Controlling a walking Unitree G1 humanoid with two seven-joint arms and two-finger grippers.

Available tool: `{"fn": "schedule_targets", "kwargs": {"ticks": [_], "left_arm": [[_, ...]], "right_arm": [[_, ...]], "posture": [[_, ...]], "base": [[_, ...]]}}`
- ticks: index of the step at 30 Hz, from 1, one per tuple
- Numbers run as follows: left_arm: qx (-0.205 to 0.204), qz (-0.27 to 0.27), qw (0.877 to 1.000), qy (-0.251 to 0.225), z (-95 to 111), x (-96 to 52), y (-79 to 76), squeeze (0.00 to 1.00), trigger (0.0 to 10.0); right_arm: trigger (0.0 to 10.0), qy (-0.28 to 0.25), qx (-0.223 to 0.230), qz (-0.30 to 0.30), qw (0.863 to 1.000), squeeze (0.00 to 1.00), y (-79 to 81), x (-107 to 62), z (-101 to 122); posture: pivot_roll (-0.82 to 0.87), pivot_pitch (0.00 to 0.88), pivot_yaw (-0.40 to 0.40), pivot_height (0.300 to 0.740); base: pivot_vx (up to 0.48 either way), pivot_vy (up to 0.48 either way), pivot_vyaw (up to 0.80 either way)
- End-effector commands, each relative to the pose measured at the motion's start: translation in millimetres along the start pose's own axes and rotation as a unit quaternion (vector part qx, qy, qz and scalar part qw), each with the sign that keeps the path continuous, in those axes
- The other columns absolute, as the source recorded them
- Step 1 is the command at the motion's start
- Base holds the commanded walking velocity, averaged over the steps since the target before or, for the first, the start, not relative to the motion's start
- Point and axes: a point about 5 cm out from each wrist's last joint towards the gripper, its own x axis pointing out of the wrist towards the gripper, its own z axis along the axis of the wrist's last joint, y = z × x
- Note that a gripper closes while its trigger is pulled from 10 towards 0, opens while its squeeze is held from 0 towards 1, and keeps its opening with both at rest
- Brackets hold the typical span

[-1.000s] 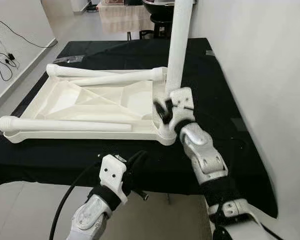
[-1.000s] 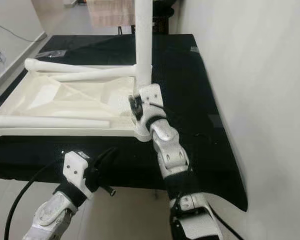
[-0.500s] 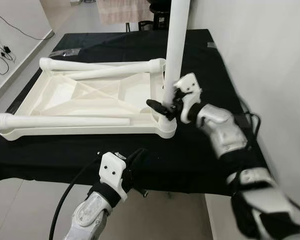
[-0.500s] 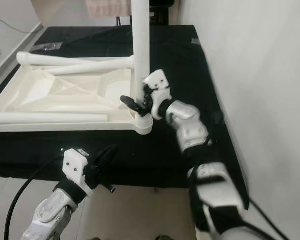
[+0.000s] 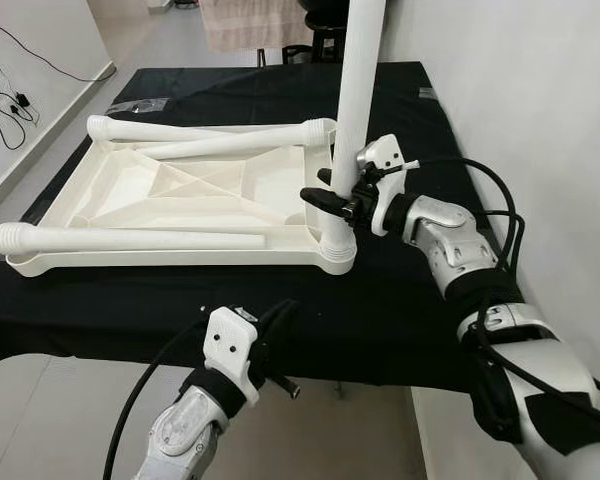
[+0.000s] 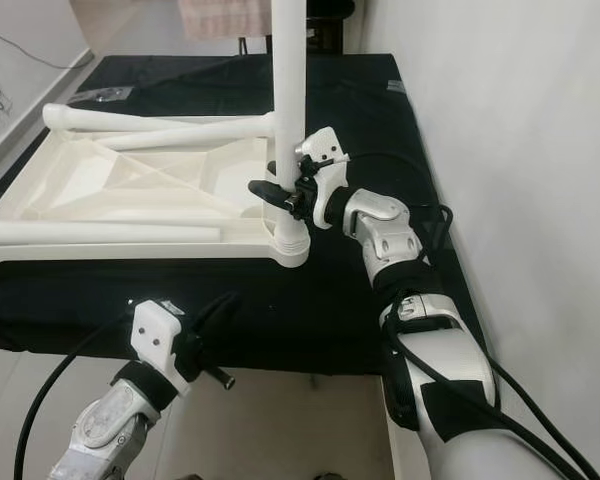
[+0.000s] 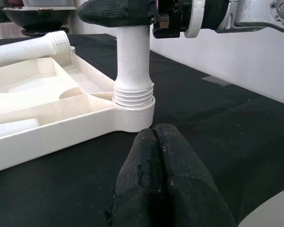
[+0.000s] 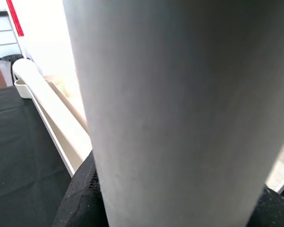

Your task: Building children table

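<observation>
Here, a white plastic tabletop [image 5: 180,200] lies upside down on a bench [image 5: 420,290] covered in black cloth, its ribbed underside facing up and divided by diagonal braces into shallow compartments. One white leg [image 5: 355,110] stands upright in the rounded corner socket [image 5: 334,255] nearest the robot's right side, its threaded collar seated just above the socket's rim, as the left wrist view shows. The leg is a smooth, round tube that rises out of the top of the head views.

The right hand [image 5: 330,195] reaches in from the right and grips the upright leg low down, just above the collar, its black fingers [image 6: 265,190] closed around the tube. In the right wrist view the pale tube sits directly against the dark fingers.

Three more legs lie flat on the tabletop: one leg [image 5: 130,238] along the near edge, its threaded end at the left corner; another [image 5: 180,130] along the far edge; and a third [image 5: 242,143] lying at a slant just beside it, its ridged end close to the upright leg.

The left hand [image 5: 278,335] hovers just above the near part of the bench, apart from the tabletop, its two black fingers [image 7: 168,184] pressed together and holding nothing. A white wall [image 5: 520,100] runs along the right side of the bench, and cables [image 5: 5,95] hang down the wall at far left.
</observation>
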Motion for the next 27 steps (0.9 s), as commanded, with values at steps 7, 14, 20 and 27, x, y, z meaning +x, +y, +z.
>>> {"fn": "schedule_targets", "kwargs": {"ticks": [7,14,20,27], "left_arm": [[-0.005,0.004,1.000,0.007,-3.2,-3.6,-0.8,0.00,10.0],[-0.004,0.006,1.000,0.006,-1.0,-5.2,2.0,0.00,10.0],[-0.008,0.002,1.000,0.008,-1.8,-3.2,2.6,0.00,10.0],[-0.002,0.010,1.000,0.005,-1.4,-2.3,3.3,0.00,10.0]], "right_arm": [[0.0,0.059,0.015,-0.108,0.992,0.00,-7.4,-12.2,-31.0],[0.0,0.107,0.126,-0.325,0.931,0.00,56.3,-19.1,-94.1],[0.0,0.095,0.103,-0.294,0.945,0.00,65.1,-1.2,-84.0],[10.0,0.063,0.093,-0.260,0.959,1.00,59.8,5.5,-59.8]], "posture": [[0.12,0.126,-0.016,0.740],[0.10,0.145,0.008,0.740],[0.11,0.133,0.001,0.740],[0.12,0.128,-0.003,0.740]], "base": [[0.000,0.000,0.00],[0.000,0.000,0.00],[0.000,0.000,0.00],[0.000,0.000,0.00]]}}
